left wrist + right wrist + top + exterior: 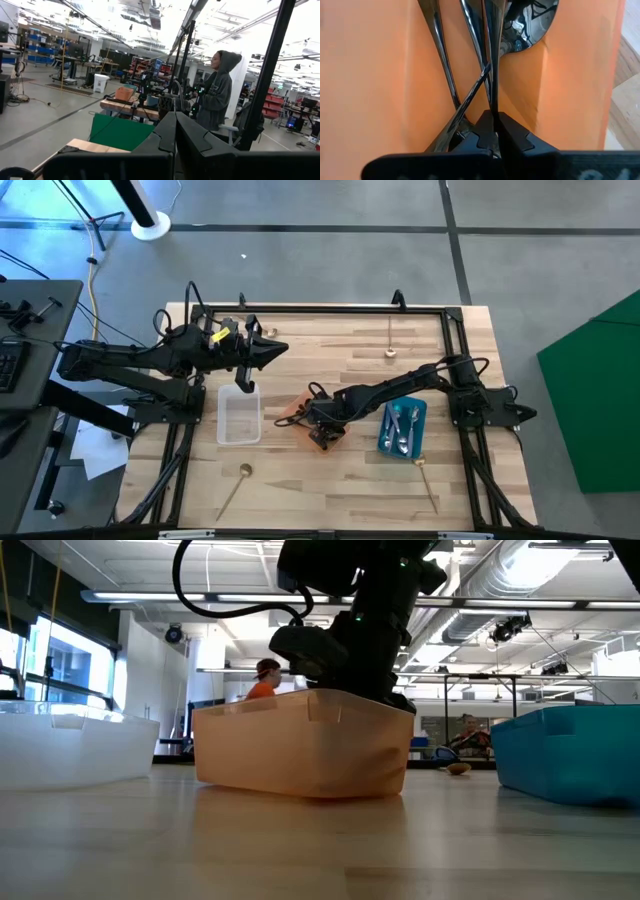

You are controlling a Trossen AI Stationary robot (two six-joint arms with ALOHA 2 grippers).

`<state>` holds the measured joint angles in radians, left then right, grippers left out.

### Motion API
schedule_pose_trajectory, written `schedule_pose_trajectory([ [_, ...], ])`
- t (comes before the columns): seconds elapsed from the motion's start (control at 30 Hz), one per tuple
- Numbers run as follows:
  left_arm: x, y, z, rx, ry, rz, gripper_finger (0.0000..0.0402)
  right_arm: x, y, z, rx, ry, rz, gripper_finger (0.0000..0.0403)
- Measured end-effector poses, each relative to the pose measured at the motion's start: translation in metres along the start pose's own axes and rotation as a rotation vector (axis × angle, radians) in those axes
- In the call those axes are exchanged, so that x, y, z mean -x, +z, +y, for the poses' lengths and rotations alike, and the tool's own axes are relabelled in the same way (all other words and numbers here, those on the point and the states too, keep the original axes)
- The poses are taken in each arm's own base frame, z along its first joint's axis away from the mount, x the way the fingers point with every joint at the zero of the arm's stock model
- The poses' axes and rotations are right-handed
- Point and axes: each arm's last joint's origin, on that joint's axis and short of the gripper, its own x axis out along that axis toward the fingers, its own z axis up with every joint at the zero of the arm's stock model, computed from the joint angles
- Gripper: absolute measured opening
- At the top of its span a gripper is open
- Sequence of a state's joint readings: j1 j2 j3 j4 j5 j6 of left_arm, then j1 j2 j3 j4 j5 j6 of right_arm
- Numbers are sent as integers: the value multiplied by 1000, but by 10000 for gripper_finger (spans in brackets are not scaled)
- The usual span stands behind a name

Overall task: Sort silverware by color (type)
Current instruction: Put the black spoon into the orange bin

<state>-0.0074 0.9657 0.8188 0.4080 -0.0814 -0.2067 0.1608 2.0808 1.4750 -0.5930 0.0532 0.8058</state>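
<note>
The silverware is spread over the worktop (340, 490) and two trays. Inside the orange tray (375, 90) lie several dark black spoons (440, 55), their slim handles crossing one another, and the right claw (492, 131) is down among them with its fingers pressed together on the thin handle of one black spoon (494, 75), whose shiny bowl lies farther along the tray floor. From above, the right claw (322, 430) and its dark arm cover most of the orange tray (292, 416), which sits near the middle of the worktop; in the low view the same tray (300, 745) stands between the clear tray (70, 745) and the blue tray (570, 755), with the right arm dropping into it from above. Shiny silver spoons (402, 430) lie together in the blue tray (386, 442), just beside the orange one on the right. Four gold spoons lie loose on the wood: one (389, 340) near the far edge, one (234, 485) near the front beyond the clear tray (240, 415), one (427, 480) just in front of the blue tray, and one at the far left, partly hidden by the left claw. The left claw (270, 348) is held above the far left part of the worktop, past the clear tray, its fingers (192, 142) closed against each other with nothing between them. A person in a hooded top (217, 92) stands in the room beyond.
</note>
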Motion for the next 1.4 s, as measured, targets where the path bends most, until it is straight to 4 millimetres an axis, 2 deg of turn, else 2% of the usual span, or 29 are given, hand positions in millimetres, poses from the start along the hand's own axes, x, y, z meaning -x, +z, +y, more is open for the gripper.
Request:
schedule_pose_trajectory([
  [1.4,0,0,0,1,0,0,0,-1,-1,0,2,-14,-10,1],
])
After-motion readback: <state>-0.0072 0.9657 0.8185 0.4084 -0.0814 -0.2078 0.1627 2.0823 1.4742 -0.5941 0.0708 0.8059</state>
